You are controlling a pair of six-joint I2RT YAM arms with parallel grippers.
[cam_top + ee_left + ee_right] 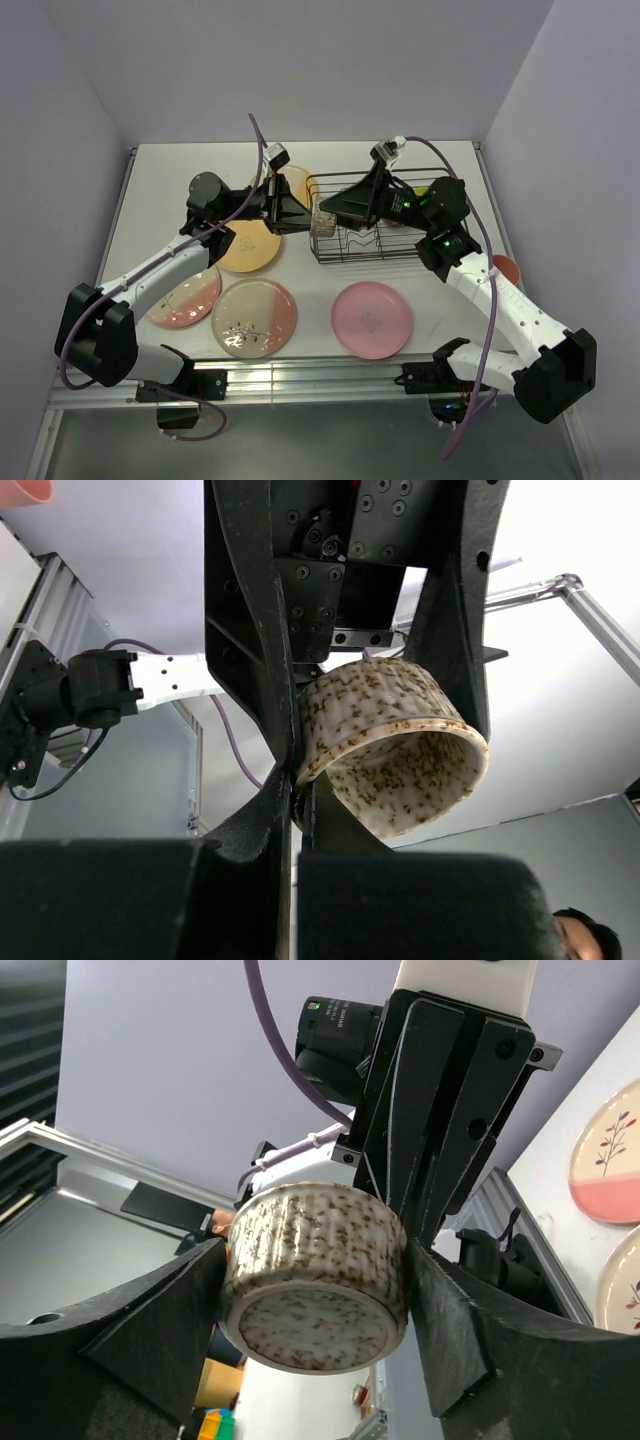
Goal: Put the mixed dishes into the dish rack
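The left gripper (pixel 295 780) is pinched tight on the wall of a small speckled cup (pixel 395 745), holding it on its side in the air at the left end of the dish rack (pixel 380 257) (plates (pixel 372 320) lie flat nearby). The right gripper (pixel 312 1310) has its fingers (pixel 450 1330) spread wide on either side of the cup; whether they touch it is unclear.

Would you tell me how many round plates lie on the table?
5: pink plate front right; cream-and-pink plates front left; yellow-orange plate mid-left; yellowish plate at back, partly covered. More may be hidden.
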